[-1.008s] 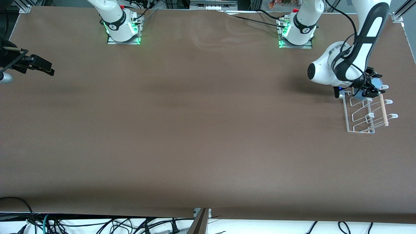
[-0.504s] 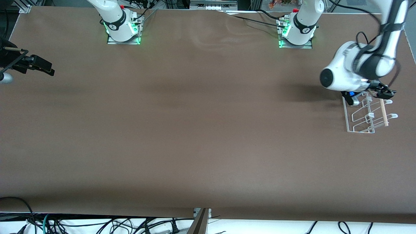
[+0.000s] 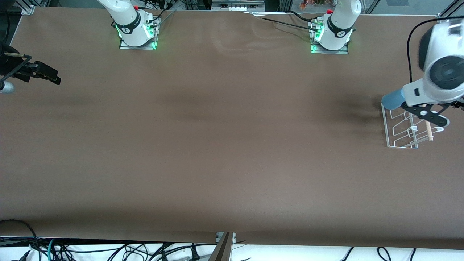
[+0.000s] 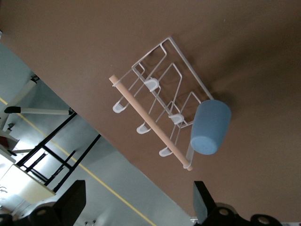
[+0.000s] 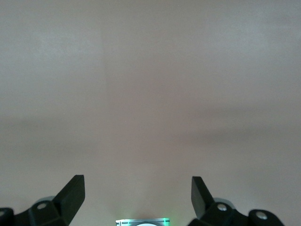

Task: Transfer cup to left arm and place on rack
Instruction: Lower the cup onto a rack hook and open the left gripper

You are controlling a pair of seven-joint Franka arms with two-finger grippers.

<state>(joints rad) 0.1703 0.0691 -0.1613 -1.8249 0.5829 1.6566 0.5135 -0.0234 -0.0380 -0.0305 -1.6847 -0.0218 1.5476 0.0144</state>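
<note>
Left gripper (image 4: 136, 202): fingers spread wide, holding nothing, above the rack (image 3: 402, 127).
Right gripper (image 5: 136, 195): waiting over the right arm's end of the table (image 3: 217, 145), fingers wide apart, holding nothing.
Cup (image 3: 392, 100): light-blue, resting on the rack, at its 11 o'clock corner in the front view.
Surface: brown cloth table; cables along its front edge.
Change: a second ago the left gripper was down at the rack with the cup; now raised clear, cup left on the rack.

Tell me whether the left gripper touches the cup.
Apart. The left wrist view shows the open left gripper clear of the cup on the rack.
</note>
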